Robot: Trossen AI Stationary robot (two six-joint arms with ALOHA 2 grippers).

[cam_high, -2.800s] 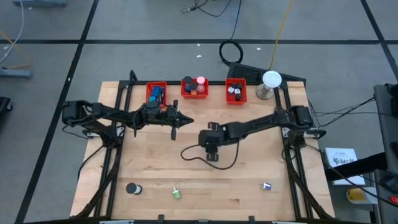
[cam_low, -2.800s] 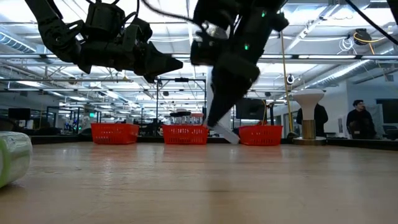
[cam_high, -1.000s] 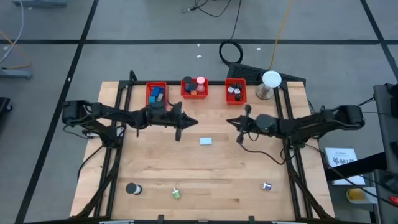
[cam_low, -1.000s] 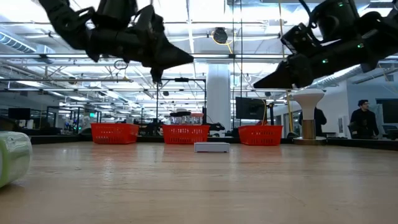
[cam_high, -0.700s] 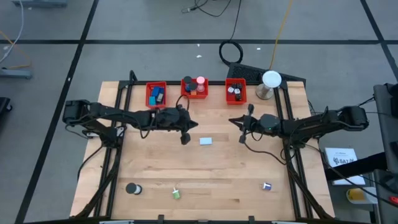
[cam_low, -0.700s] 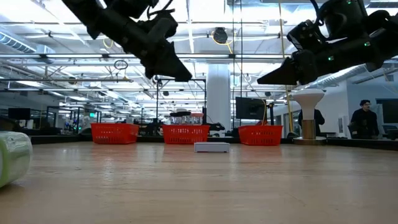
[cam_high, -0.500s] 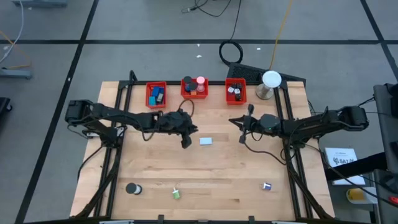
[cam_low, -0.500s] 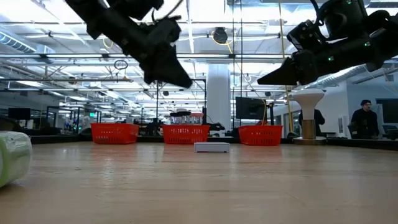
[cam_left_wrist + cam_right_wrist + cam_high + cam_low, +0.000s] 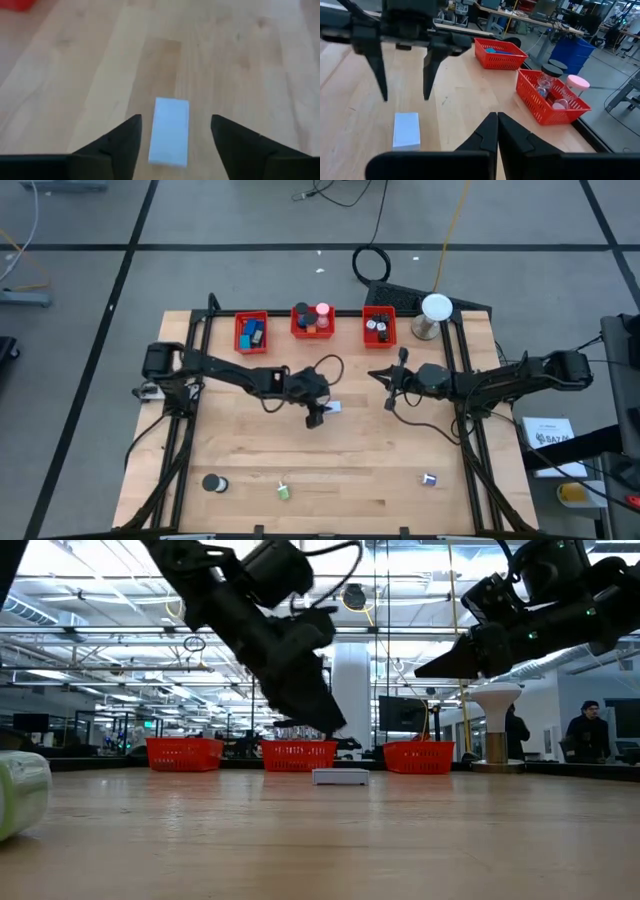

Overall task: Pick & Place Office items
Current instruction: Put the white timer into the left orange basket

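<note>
Left hand [image 9: 175,135] advanced, open above white block [image 9: 170,131]; block's near end in view.

From overhead, light on my bench [image 9: 250,470] is even and soft, with faint shadows under my arms. At bench height, bright ceiling strips [image 9: 90,630] backlight my arms into near silhouettes. My left wrist picture is soft; the white block [image 9: 170,131] shows blurred edges against pale wood.
</note>
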